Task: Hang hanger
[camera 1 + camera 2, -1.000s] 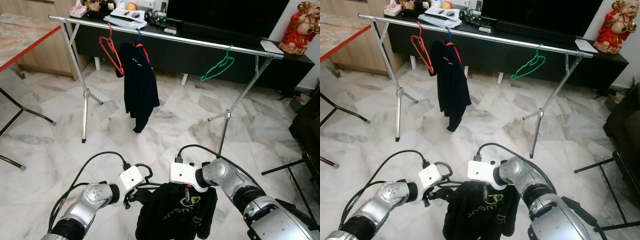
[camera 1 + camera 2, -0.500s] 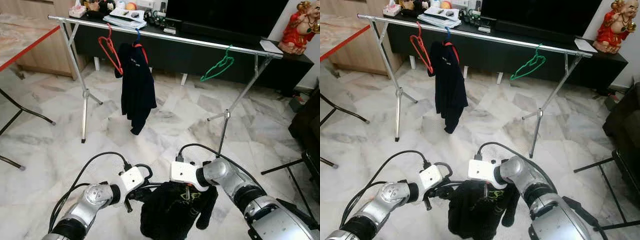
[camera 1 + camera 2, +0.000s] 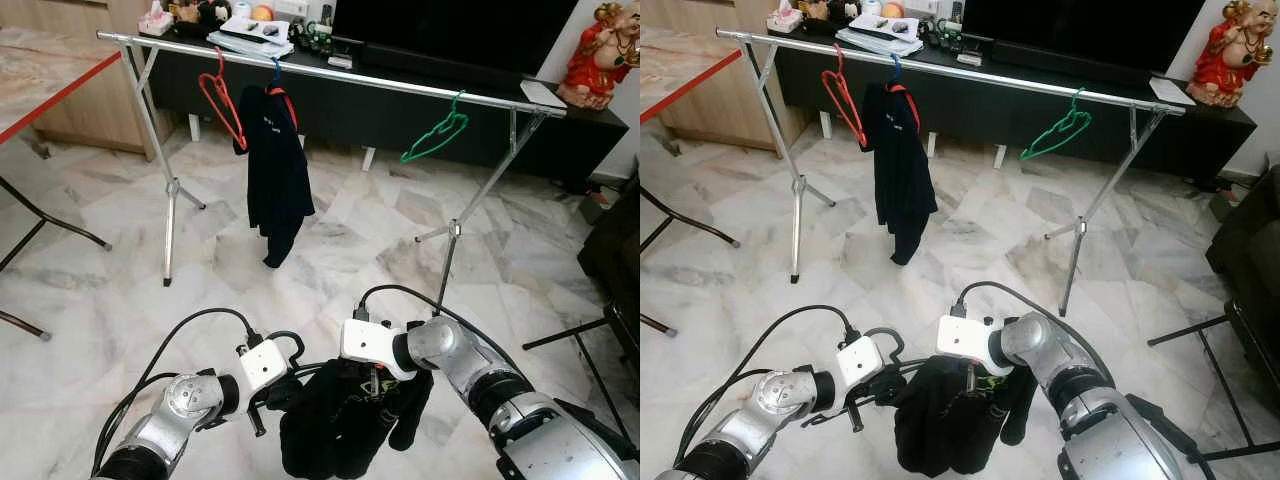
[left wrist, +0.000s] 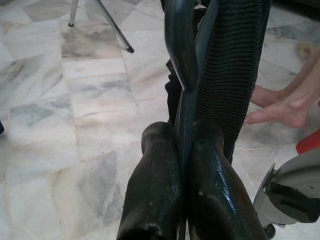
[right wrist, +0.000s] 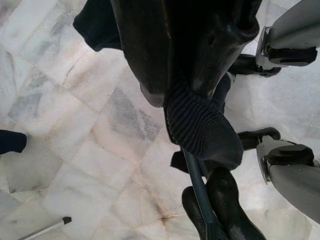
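Hanger: I saw it low before the robot, inside a black garment, well short of the rail.
Left gripper: fingers pinched the hanger's dark bar.
Right gripper: fingers pinched the garment's ribbed collar.

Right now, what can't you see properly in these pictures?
- Hanger held by the left gripper: the black shirt draped over it hides its shape in the eye views.
- Shirt's green print: folds cover it, unreadable.
- Right gripper: its fingertips are buried in the shirt's ribbed collar, right wrist view.
- Items on the dark cabinet behind the rail: too small to name.
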Motion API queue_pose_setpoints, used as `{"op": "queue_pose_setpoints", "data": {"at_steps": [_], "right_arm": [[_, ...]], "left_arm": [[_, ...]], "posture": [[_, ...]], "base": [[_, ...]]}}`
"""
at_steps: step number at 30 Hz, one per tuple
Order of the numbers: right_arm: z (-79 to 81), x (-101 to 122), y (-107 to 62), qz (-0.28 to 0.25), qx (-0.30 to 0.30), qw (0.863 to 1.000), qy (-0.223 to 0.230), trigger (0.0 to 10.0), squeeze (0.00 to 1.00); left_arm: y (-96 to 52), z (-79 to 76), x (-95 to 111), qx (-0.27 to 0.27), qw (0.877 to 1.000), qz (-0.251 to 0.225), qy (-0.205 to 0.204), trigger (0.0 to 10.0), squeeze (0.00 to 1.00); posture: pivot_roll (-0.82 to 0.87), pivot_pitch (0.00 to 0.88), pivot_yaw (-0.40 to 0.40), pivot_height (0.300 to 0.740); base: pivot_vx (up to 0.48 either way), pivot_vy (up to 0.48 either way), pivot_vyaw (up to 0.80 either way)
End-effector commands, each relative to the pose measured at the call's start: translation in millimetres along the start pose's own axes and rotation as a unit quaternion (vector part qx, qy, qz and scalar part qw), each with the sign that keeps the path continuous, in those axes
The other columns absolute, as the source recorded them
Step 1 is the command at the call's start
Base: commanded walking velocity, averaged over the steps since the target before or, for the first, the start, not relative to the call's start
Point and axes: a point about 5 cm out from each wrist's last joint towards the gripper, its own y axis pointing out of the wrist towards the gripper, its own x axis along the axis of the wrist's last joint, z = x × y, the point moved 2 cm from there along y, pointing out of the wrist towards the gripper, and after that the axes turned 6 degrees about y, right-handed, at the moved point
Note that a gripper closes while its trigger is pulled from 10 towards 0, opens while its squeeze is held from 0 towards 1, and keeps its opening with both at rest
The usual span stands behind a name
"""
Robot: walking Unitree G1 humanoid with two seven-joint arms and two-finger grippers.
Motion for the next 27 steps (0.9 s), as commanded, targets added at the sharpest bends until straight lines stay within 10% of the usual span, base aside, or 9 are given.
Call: {"op": "queue_pose_setpoints", "data": {"at_steps": [1,12,13,14,15,27], "right_arm": [[0.1,-8.5,-3.5,0.003,-0.004,1.0,0.014,10.0,0.0],[0.1,-7.3,-5.2,0.0,0.007,1.0,0.015,10.0,0.0],[0.4,-7.4,-6.0,0.0,0.013,1.0,0.015,10.0,0.09],[0.6,-7.8,-6.9,0.0,0.017,1.0,0.015,10.0,0.73],[0.5,-8.3,-7.8,0.001,0.021,1.0,0.015,10.0,1.0],[-8.8,-8.7,-21.1,0.02,0.023,0.999,-0.013,10.0,1.0]], "left_arm": [[-3.8,3.2,-2.1,0.011,1.0,0.001,-0.005,0.0,0.0],[-2.2,2.7,2.1,0.008,1.0,-0.007,0.001,0.0,0.0],[-2.0,2.6,2.2,0.007,1.0,-0.007,0.002,0.0,0.0],[-1.9,2.2,2.1,0.006,1.0,-0.006,0.003,0.0,0.0],[-1.8,1.8,1.9,0.005,1.0,-0.006,0.004,0.0,0.0],[-0.5,0.4,1.2,0.008,1.0,-0.005,0.002,0.0,0.0]], "posture": [[0.02,0.097,-0.144,0.74],[0.02,0.109,-0.147,0.74],[0.02,0.114,-0.148,0.74],[0.02,0.114,-0.148,0.74],[0.02,0.116,-0.15,0.74],[0.0,0.13,-0.154,0.74]], "base": [[0.0,0.0,0.0],[0.0,0.0,0.0],[0.0,0.0,0.0],[0.0,0.0,0.0],[0.0,0.0,0.0],[0.0,0.0,0.0]]}}
